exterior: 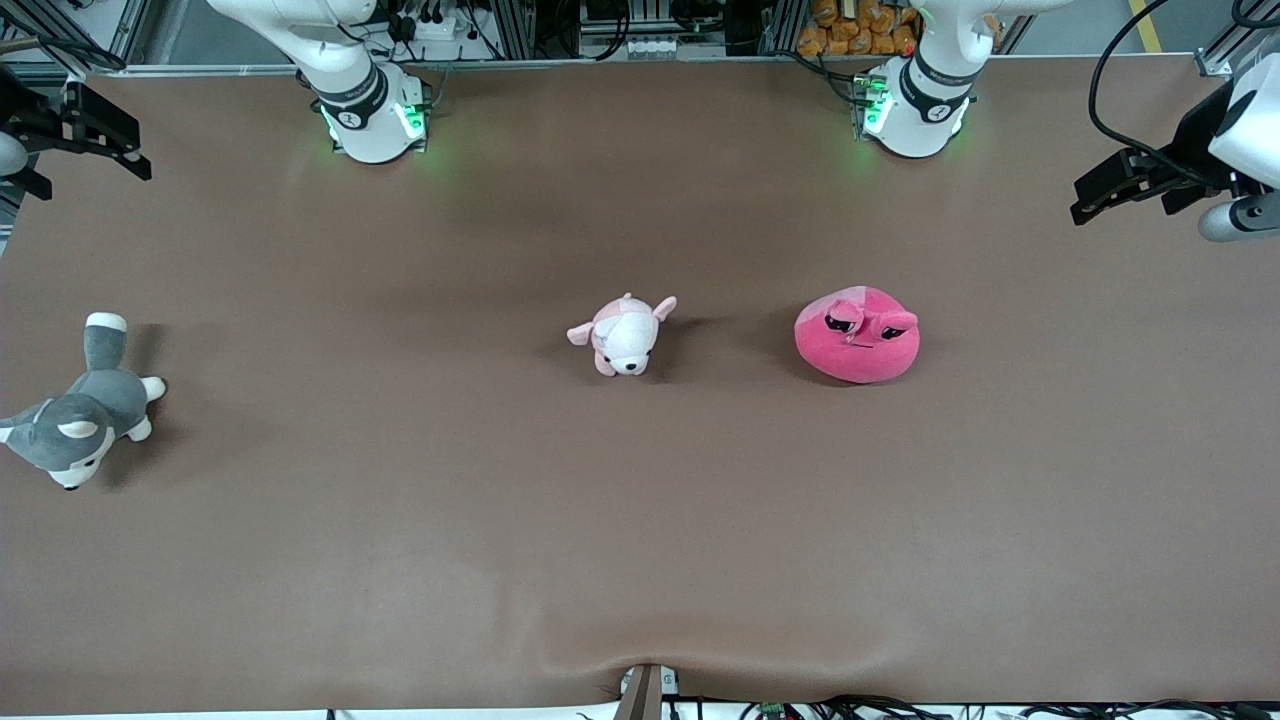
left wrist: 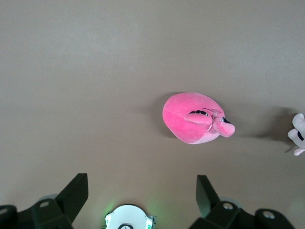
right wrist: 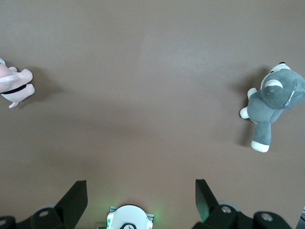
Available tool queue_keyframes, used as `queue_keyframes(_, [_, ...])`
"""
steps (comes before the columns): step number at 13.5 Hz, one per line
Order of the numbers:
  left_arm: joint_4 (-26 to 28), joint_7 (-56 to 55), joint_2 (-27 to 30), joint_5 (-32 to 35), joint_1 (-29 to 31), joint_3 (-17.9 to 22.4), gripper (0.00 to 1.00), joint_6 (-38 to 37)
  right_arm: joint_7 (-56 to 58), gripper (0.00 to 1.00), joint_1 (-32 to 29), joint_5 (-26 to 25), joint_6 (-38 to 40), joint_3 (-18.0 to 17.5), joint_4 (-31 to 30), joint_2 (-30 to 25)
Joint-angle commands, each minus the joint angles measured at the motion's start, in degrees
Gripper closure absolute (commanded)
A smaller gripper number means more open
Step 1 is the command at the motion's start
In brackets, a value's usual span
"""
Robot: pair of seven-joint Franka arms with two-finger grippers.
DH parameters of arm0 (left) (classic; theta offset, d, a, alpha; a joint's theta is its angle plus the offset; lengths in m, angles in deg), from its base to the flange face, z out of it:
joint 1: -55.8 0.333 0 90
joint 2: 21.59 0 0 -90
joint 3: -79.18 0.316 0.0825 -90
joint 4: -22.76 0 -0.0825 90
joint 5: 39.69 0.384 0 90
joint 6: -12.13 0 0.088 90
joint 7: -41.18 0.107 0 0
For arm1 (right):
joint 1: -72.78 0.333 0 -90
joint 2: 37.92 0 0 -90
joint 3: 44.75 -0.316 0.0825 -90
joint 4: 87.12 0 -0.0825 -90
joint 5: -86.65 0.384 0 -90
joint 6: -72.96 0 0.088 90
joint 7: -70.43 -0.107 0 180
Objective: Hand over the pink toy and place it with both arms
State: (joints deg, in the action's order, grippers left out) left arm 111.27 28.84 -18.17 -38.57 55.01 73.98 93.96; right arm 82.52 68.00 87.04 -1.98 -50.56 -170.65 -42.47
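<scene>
The pink toy (exterior: 857, 335), a hot-pink round plush with two dark sleepy eyes, lies on the brown table toward the left arm's end. It also shows in the left wrist view (left wrist: 195, 118). My left gripper (exterior: 1095, 190) hangs high at the left arm's end of the table, open and empty (left wrist: 141, 191), well apart from the toy. My right gripper (exterior: 95, 150) hangs high at the right arm's end, open and empty (right wrist: 140, 191). Both arms wait.
A small pale pink-and-white plush animal (exterior: 625, 335) lies mid-table beside the pink toy. A grey-and-white plush dog (exterior: 80, 410) lies at the right arm's end, also in the right wrist view (right wrist: 271, 102). The arms' bases (exterior: 370, 110) stand along the table's edge.
</scene>
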Motion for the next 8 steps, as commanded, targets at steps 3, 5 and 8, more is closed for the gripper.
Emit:
queue_keyframes(3, [-1.50,1.62,-0.42,1.08,0.09,-0.59,0.00,-1.40,0.65,0.00,-0.93,1.19,-0.30,-0.09,-0.68,-0.72])
queue_keyframes(5, [-2.03,1.44,-0.51,1.95,0.26,-0.51,0.00,-1.40,0.65,0.00,-0.93,1.28,-0.30,-0.09,-0.68,-0.63])
queue_keyframes(8, [-1.85,1.53,-0.51,3.19,-0.26,-0.68,0.00,-1.40,0.65,0.00,-0.93,1.28,-0.30,-0.17,-0.68,-0.63])
